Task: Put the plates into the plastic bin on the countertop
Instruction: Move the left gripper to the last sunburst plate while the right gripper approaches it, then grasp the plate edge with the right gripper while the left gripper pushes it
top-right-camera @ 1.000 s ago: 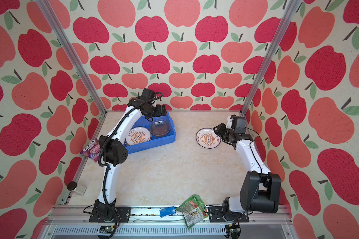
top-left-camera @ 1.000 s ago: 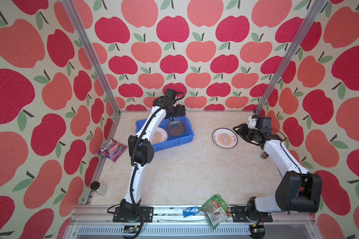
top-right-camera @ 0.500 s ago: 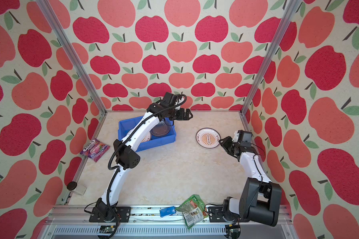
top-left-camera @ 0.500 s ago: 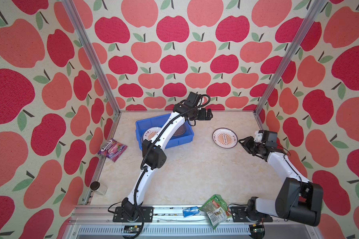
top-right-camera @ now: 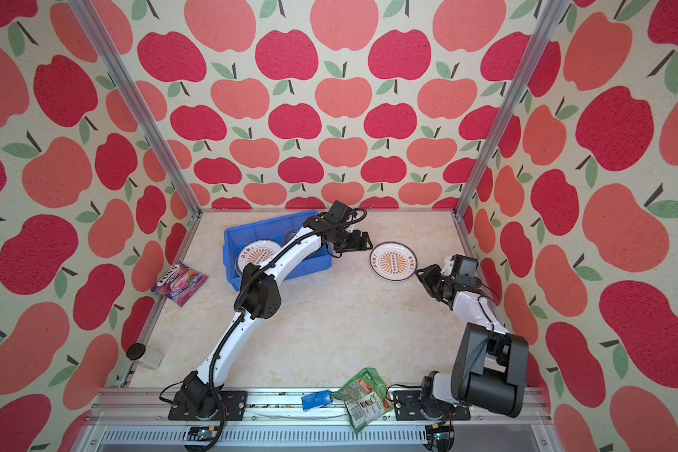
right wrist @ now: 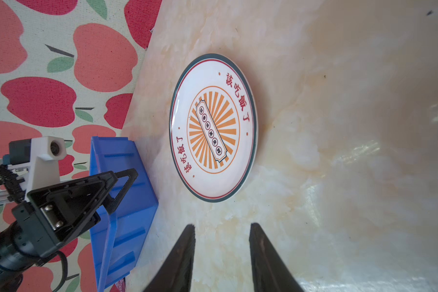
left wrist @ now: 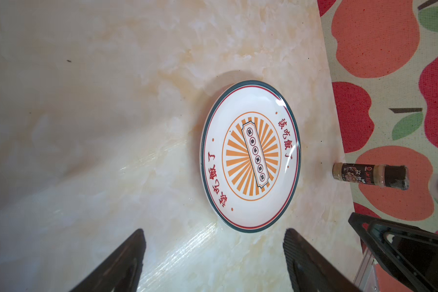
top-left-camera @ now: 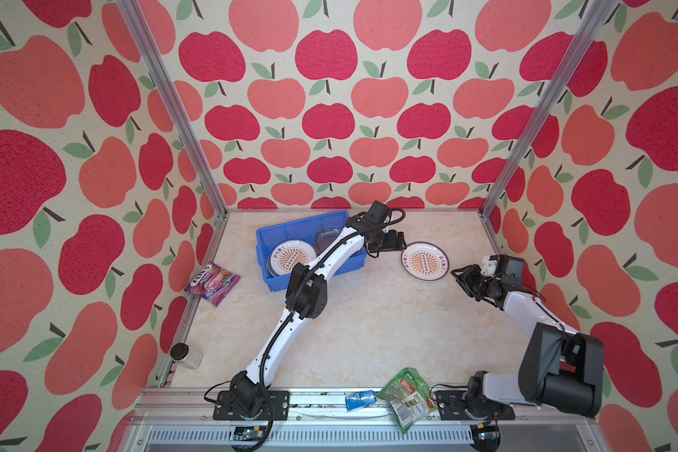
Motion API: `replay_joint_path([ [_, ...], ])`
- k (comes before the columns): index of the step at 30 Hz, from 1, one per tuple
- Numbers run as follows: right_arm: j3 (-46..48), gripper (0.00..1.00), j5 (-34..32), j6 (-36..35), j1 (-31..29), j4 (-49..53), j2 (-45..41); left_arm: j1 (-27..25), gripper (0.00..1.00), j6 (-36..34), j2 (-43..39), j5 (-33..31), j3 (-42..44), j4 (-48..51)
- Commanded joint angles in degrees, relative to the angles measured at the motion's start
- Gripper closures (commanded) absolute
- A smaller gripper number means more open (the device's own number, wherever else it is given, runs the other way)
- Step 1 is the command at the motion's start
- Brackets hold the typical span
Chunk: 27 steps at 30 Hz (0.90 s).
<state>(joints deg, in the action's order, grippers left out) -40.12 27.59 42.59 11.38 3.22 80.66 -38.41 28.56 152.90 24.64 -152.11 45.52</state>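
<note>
Apple-patterned walls close round a cream marble-patterned countertop (top-left-camera: 368, 332). Just ahead of the left claw (left wrist: 214, 233), whose jaws stand wide and empty, a round white plate with an orange sunburst centre (top-left-camera: 424, 260) lies flat on the countertop. The right claw (right wrist: 222, 226), parted more narrowly and also empty, faces it from the opposite side. Behind the left claw sits the bright blue rectangular plastic bin (top-left-camera: 276, 283).

Both claws point at one plate and could collide. A jaw may also nudge the low glazed rim, sliding the plate instead of lifting it. Carried low, the plate could clip the bin's wall.

Counted: two sunburst plates, the second sunburst plate (top-left-camera: 288, 256) being inside the bin; one smoky glass plate (top-left-camera: 325, 236) beside it there; any beneath are hidden. Two claws, one bin.
</note>
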Motion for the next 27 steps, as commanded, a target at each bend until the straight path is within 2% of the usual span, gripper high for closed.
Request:
replay_joint_path([
  [1, 1.26, 0.60, 0.94, 3.45, 0.31, -5.72, 3.58, -0.37, 0.13, 0.79, -0.24, 2.04, 1.10, -2.43],
  [6, 0.22, 0.60, -0.48, 4.96, -0.02, -10.36, 8.75, -0.49, 0.12, 0.65, -2.11, 3.34, 4.58, -4.53],
  [16, -2.91, 0.60, -2.85, 5.26, -1.87, -13.50, 15.80, -0.43, 0.11, -0.12, -1.90, 5.67, 5.39, -5.09],
  [27, -7.94, 0.61, -6.34, 6.62, -6.17, -13.36, 22.43, 0.50, 0.11, -0.57, -4.26, 6.20, 9.97, -6.77],
])
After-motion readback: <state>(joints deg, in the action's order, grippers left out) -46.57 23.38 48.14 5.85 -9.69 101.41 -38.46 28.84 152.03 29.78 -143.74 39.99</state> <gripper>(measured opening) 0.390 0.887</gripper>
